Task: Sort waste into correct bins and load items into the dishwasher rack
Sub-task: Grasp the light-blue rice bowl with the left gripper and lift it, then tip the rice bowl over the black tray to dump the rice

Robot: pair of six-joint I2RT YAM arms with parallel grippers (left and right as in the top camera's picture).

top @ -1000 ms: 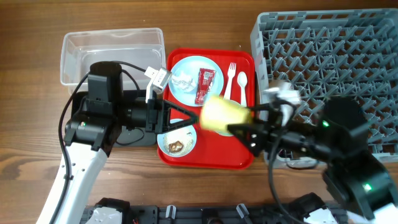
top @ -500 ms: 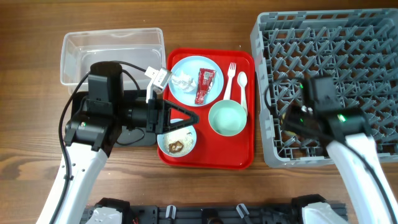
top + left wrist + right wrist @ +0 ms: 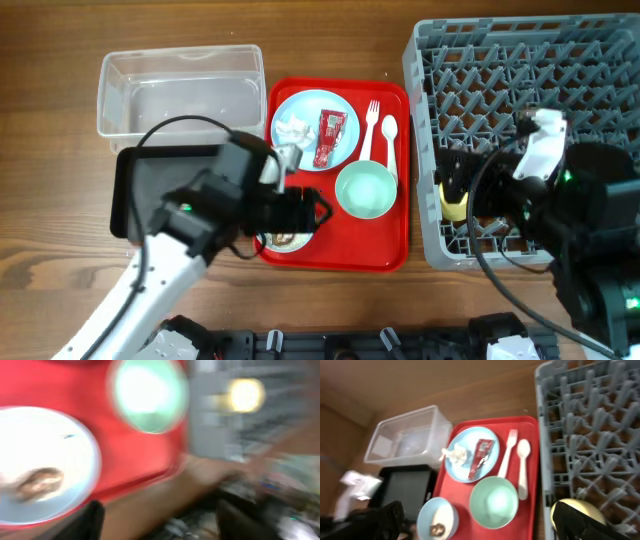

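Yellow cup [image 3: 576,508] lies in the dishwasher rack [image 3: 560,60], in its corner nearest the red tray [image 3: 390,255], well below my right claw [image 3: 477,510], which is spread and empty. If I pull away, I judge that claw should stay clear of the cup. My left claw [image 3: 160,510], well apart from the rack, also looks spread, but its view is badly blurred. I cannot tell whether the cup stands upright or tilted.

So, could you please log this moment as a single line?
yellow cup: in dishwasher rack | right gripper: open, above cup | left gripper: over small bowl | tissue, wrapper: on plate
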